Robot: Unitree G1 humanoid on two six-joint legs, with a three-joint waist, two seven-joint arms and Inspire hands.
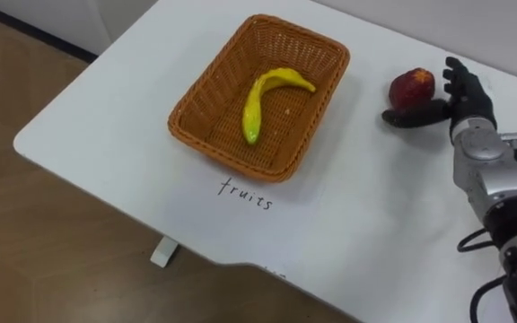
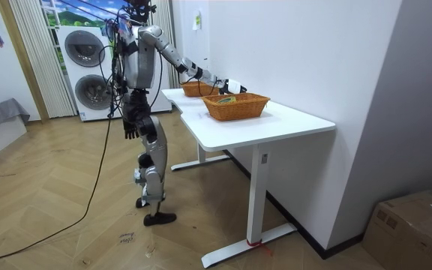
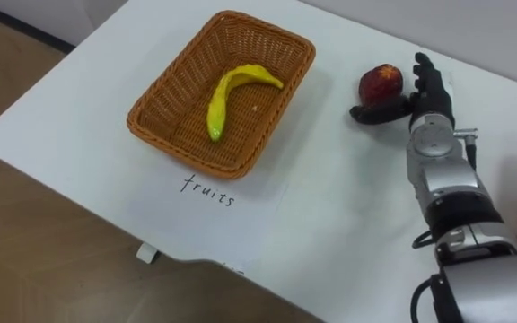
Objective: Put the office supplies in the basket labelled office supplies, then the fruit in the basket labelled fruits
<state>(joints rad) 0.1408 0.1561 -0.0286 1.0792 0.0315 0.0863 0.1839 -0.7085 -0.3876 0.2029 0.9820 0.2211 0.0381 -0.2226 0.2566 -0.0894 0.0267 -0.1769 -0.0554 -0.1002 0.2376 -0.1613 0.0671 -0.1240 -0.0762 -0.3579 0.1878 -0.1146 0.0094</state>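
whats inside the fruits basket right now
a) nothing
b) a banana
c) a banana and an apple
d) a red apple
b: a single yellow banana lies in the wicker basket, while the red apple sits outside it on the white table, to the basket's right, by the right hand.

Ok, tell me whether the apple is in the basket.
Out: the apple sits on the table beside the basket, by the right robot hand.
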